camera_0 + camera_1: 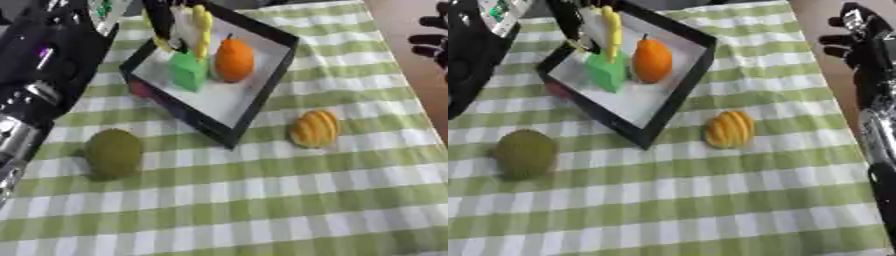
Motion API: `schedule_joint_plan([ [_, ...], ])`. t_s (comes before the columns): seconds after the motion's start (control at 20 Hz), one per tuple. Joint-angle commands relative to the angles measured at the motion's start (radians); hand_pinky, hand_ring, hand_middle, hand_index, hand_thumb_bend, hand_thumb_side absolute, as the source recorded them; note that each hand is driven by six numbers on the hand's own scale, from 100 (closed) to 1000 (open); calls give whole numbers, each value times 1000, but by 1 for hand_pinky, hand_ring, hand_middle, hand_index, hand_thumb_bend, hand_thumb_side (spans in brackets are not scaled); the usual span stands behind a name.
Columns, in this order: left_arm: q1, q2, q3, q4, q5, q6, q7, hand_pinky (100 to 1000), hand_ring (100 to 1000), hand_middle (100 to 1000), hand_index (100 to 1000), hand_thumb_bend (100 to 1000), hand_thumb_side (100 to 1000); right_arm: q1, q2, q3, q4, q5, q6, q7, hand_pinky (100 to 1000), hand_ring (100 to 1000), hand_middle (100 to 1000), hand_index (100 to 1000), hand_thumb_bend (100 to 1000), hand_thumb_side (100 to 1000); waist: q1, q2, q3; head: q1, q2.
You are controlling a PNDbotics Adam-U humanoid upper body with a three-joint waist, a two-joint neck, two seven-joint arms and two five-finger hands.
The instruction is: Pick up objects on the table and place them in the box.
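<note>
Black box [262,95] (white inside) holding orange [234,60], green block [188,71]

A green-and-white checked tablecloth [262,210] covers the table across most of the view, lying askew. At the upper right a strip of bare brown table [398,30] shows beyond the cloth's edge. At the upper left, a light-coloured panel [500,15] with small green marks sits at the frame's top edge; what it is cannot be made out.
</note>
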Motion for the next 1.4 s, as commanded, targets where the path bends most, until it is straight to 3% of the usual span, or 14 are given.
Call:
schedule_joint_plan([
  [0.05,-14,-1,8,15,8,-10,6,664,609,547,601,520,100,-14,-15,-10,-17,-3,1,-4,781,708,756,894,100,728,8,-29,-5,1,-16],
  [0.85,30,-18,42,111,54,-33,40,705,656,616,679,551,100,-22,-9,-4,-15,0,7,6,781,707,756,894,100,734,13,-19,-21,4,-9],
  [0.9,27,-15,45,109,52,-33,44,754,754,756,800,708,100,-21,-10,-3,-14,0,7,7,782,706,756,894,100,735,12,-19,-19,3,-8],
  [1.1,9,14,54,72,34,-30,67,777,789,801,847,780,123,-16,-10,0,-11,2,9,11,782,706,756,894,100,737,11,-24,-13,1,-4],
  [1.4,-15,53,63,8,31,-10,75,800,822,813,861,797,100,-9,-15,1,-9,6,10,18,782,706,755,893,100,700,10,-39,-4,-2,2],
])
